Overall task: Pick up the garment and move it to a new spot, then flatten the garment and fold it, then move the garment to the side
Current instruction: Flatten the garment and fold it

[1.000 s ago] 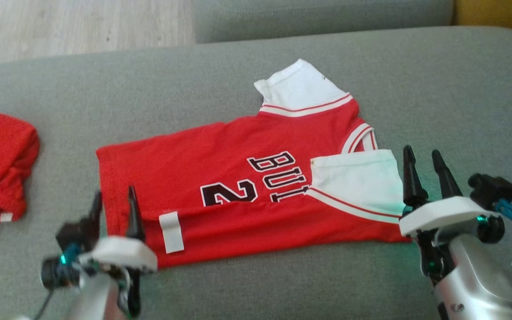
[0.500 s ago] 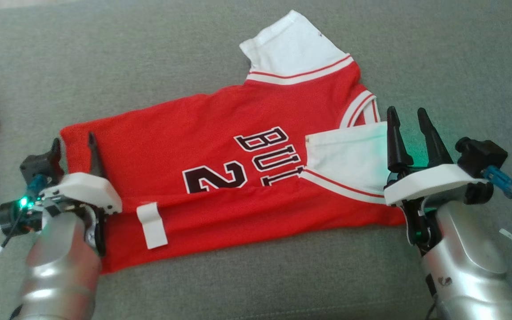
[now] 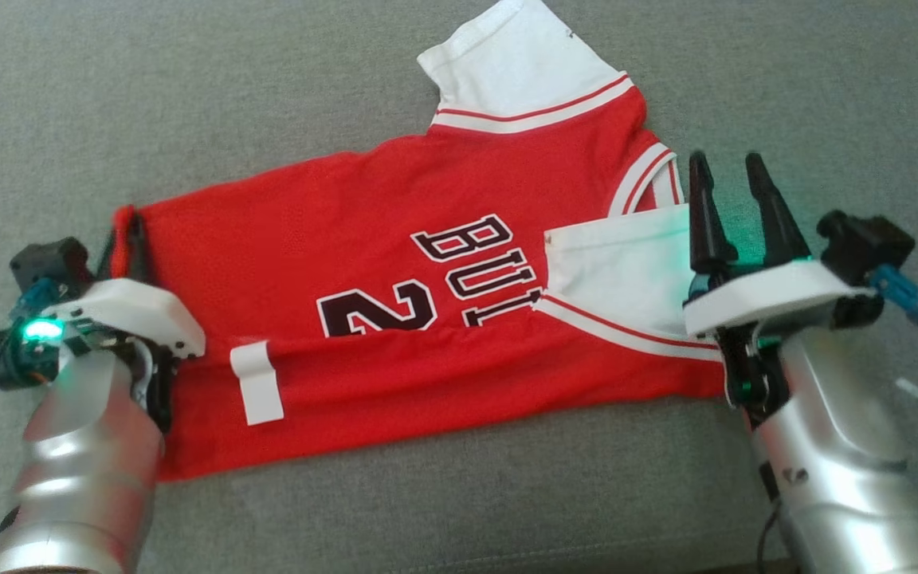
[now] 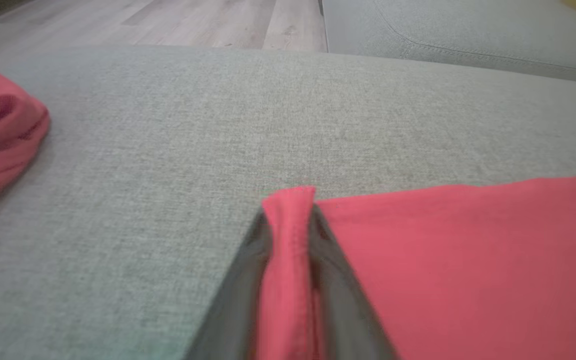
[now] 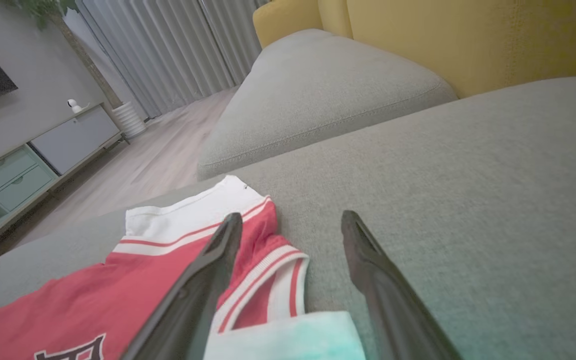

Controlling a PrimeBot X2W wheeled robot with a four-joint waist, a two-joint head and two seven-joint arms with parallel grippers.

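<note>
Expect the red-and-white jersey, flat on the grey fabric cushion, to drape limp and light. Your left gripper pinches its left hem corner; your right gripper, spread, should take the right shoulder edge.

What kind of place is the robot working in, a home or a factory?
Most likely a home living room: the jersey lies on a grey sofa cushion, and the right wrist view shows long curtains, a low cabinet and a wooden floor.
</note>
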